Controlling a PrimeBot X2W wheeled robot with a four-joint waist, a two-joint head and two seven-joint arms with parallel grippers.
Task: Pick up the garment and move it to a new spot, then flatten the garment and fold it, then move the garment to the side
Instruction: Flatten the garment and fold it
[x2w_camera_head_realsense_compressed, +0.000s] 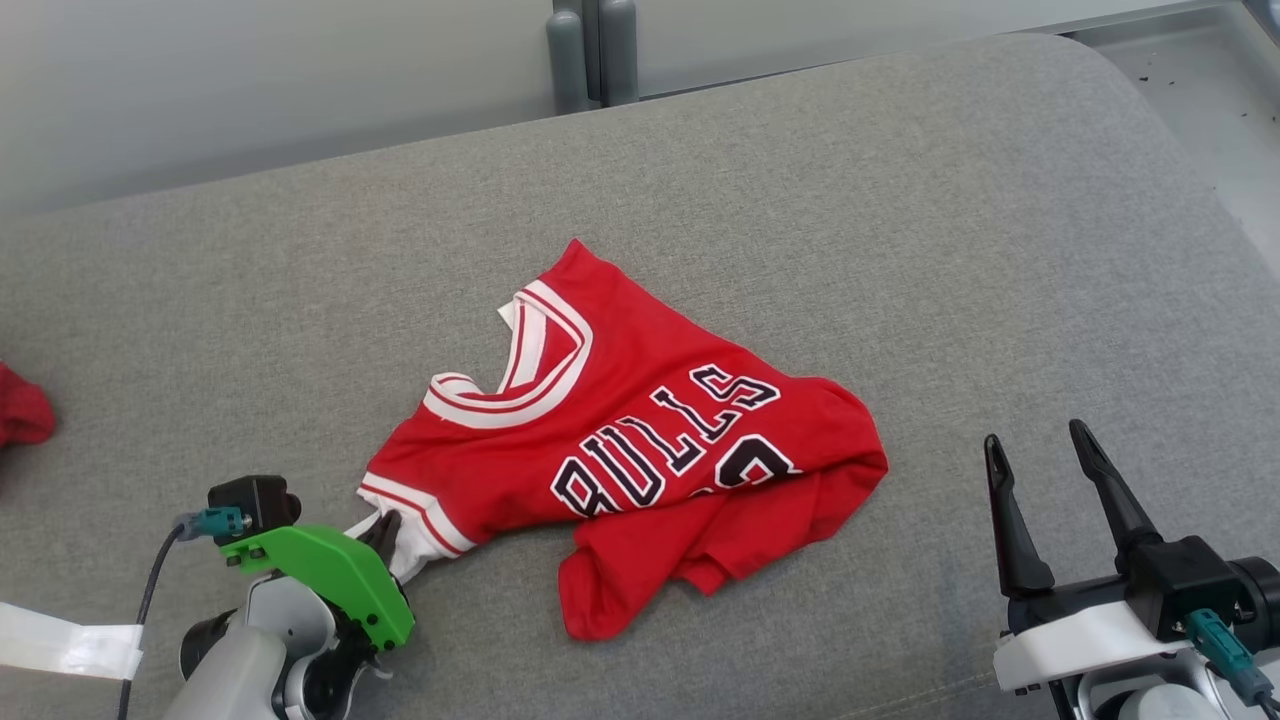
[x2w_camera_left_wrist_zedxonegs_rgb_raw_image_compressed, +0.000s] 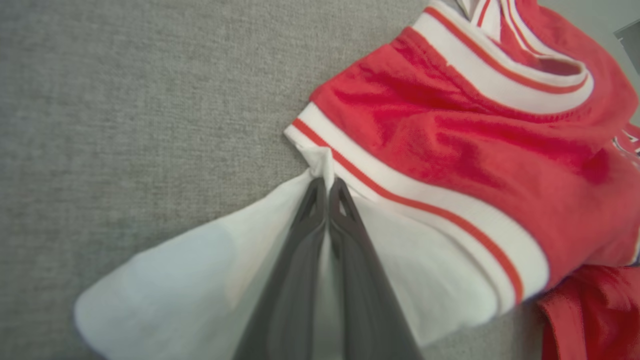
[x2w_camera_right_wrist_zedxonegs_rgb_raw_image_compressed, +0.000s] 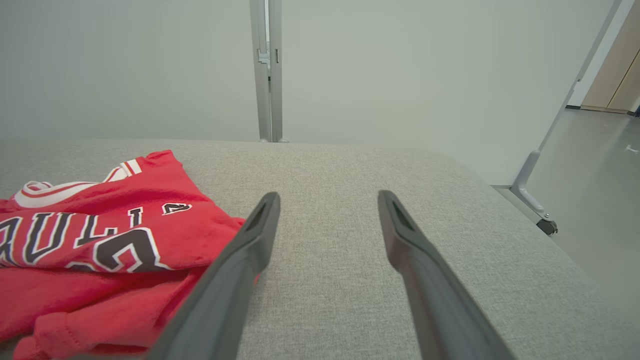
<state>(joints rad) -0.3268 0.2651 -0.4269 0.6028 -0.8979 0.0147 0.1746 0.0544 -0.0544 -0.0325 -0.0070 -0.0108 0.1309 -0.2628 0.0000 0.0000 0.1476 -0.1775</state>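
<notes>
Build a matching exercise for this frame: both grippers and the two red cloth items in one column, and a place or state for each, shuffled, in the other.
Column one
1. left gripper
2. right gripper
3. red Bulls jersey
4. small red cloth

Column two
A. at the head view's left edge
B. open, holding nothing, over bare gray cushion
C. rumpled mid-cushion, lettering facing up
D. shut on white fabric at the jersey's sleeve edge

Pairs: 1-D, 2-B, 3-C, 4-A

Left tool (x2w_camera_left_wrist_zedxonegs_rgb_raw_image_compressed: 327, 184) tight, right tool (x2w_camera_head_realsense_compressed: 1036, 435) wide
</notes>
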